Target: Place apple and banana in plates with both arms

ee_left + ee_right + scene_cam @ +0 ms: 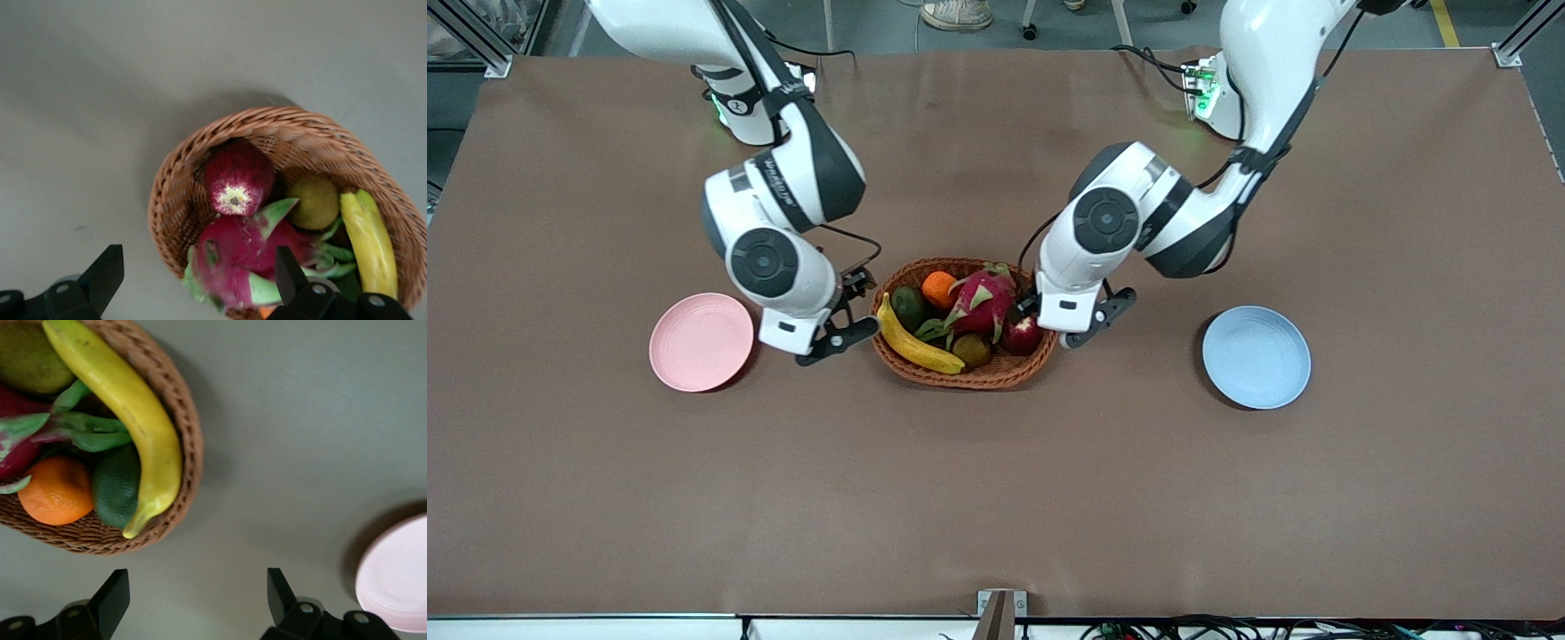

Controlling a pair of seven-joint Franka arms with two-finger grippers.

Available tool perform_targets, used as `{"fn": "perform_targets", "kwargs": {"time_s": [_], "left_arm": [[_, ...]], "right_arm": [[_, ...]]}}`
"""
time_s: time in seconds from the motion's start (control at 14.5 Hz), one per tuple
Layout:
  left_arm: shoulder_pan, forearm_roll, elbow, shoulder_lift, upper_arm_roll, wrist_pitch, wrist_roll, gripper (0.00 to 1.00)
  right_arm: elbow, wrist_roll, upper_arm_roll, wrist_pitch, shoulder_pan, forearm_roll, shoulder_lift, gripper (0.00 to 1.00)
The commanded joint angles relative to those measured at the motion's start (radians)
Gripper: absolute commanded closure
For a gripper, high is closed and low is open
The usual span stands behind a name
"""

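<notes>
While both arms bend low, we see the left gripper (1100, 322) spread over the basket (996, 373) beside the apple (1022, 335); the right gripper (845, 333) spread beside the yellow banana (916, 344).

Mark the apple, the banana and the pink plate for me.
apple (235, 175): left wrist view, on its dark red side above the pale patch.
banana (143, 420): right wrist view, on the middle of its yellow body.
pink plate (701, 341): front view, on its bare centre.

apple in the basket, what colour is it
Dark red, with a pale speckled patch around its stem end; the left wrist view shows the apple best.
</notes>
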Motion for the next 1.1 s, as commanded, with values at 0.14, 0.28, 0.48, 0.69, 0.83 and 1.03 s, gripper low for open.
{"fn": "perform_targets", "kwargs": {"time_s": [0.14,0.28,0.48,0.69,0.83,1.03], "left_arm": [[-0.011,0.020,-0.035,0.040,0.003,0.085,-0.089,0.00],[-0.014,0.022,-0.039,0.071,0.003,0.123,-0.112,0.00],[-0.026,0.020,-0.041,0.099,0.003,0.186,-0.153,0.00],[-0.030,0.020,-0.041,0.125,0.006,0.220,-0.164,0.05],[-0.030,0.020,-0.041,0.131,0.006,0.221,-0.164,0.07],[-0.028,0.020,-0.041,0.140,0.009,0.221,-0.164,0.10]], "right_arm": [[-0.005,0.007,-0.008,0.028,0.030,0.019,0.051,0.23],[-0.005,0.007,-0.008,0.029,0.040,0.020,0.057,0.25],[-0.005,0.007,-0.006,0.042,0.047,0.020,0.075,0.25],[-0.004,0.007,-0.008,0.043,0.056,0.068,0.080,0.25],[-0.004,0.006,-0.008,0.043,0.056,0.068,0.081,0.25],[-0.004,0.006,-0.008,0.045,0.074,0.068,0.090,0.25]]}}
